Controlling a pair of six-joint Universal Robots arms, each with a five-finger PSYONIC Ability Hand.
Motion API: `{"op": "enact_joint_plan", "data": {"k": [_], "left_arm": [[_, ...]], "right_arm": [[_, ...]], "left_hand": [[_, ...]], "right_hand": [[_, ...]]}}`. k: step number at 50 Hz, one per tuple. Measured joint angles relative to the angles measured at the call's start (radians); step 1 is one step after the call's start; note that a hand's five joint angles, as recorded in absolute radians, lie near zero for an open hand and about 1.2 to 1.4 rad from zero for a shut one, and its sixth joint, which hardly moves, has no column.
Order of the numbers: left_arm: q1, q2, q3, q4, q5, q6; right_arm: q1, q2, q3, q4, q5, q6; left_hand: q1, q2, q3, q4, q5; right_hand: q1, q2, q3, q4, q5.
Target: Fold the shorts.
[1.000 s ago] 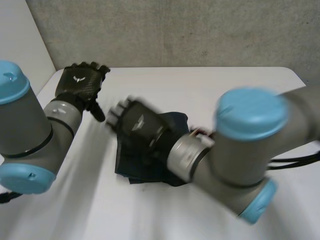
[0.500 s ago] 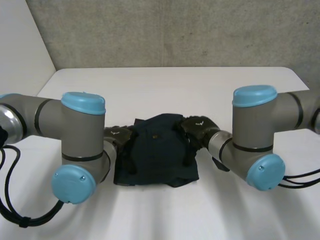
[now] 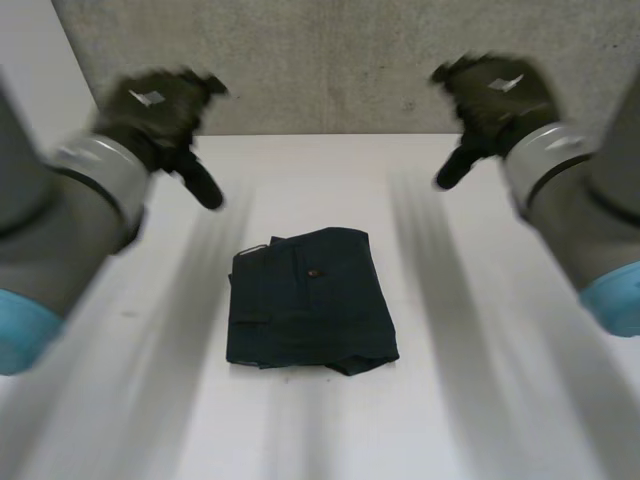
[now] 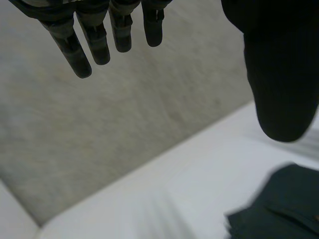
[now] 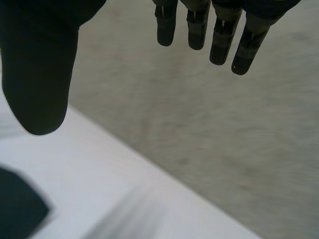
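The dark navy shorts point(image 3: 308, 300) lie folded into a compact rectangle in the middle of the white table point(image 3: 480, 400). A corner of the shorts point(image 4: 279, 204) lies far below and to the side of my left thumb, and an edge of the shorts point(image 5: 17, 209) sits far below and to the side of my right thumb. My left hand point(image 3: 160, 110) is raised high at the far left, open, fingers point(image 4: 94, 40) straight, holding nothing. High at the far right, my right hand point(image 3: 495, 100) is likewise open, its fingers point(image 5: 219, 35) straight and empty. Both hands are well clear of the cloth.
A grey concrete wall point(image 3: 330, 60) runs behind the table's far edge. The left arm point(image 3: 50, 240) and the right arm point(image 3: 590, 220) flank the shorts at either side.
Both hands have left the sides of the folded shorts and risen up and outward toward the far corners. The shorts stay in place on the table.
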Motion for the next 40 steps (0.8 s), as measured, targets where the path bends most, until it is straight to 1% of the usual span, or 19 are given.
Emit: {"op": "enact_joint_plan", "data": {"k": [2,3,4,7,12,19,40], "left_arm": [[0.033,0.050,0.003,-0.030,0.004,-0.008],[0.033,0.050,0.003,-0.030,0.004,-0.008],[0.067,0.091,0.003,-0.074,0.014,-0.024],[0.100,0.125,0.004,-0.128,0.033,-0.048],[0.123,0.145,0.007,-0.174,0.066,-0.081],[0.122,0.143,0.017,-0.179,0.082,-0.096],[0.120,0.140,-0.005,-0.155,0.078,-0.095]], "right_arm": [[-0.020,-0.052,0.015,0.002,0.045,0.002],[-0.020,-0.052,0.015,0.002,0.045,0.002],[-0.043,-0.099,0.035,0.013,0.075,0.002],[-0.070,-0.140,0.055,0.035,0.083,0.002],[-0.098,-0.164,0.067,0.067,0.056,0.005],[-0.107,-0.165,0.076,0.081,0.022,0.009],[-0.097,-0.164,0.129,0.063,0.022,0.009]], "left_hand": [[0.000,0.000,0.000,0.000,0.000],[0.000,0.000,0.000,0.000,0.000],[0.000,0.000,0.000,0.000,0.000],[0.000,0.000,0.000,0.000,0.000],[0.000,0.000,0.000,0.000,0.000],[0.000,0.000,0.000,0.000,0.000],[0.000,0.000,0.000,0.000,0.000]], "right_hand": [[0.000,0.000,0.000,0.000,0.000],[0.000,0.000,0.000,0.000,0.000],[0.000,0.000,0.000,0.000,0.000],[0.000,0.000,0.000,0.000,0.000],[0.000,0.000,0.000,0.000,0.000],[0.000,0.000,0.000,0.000,0.000],[0.000,0.000,0.000,0.000,0.000]]}}
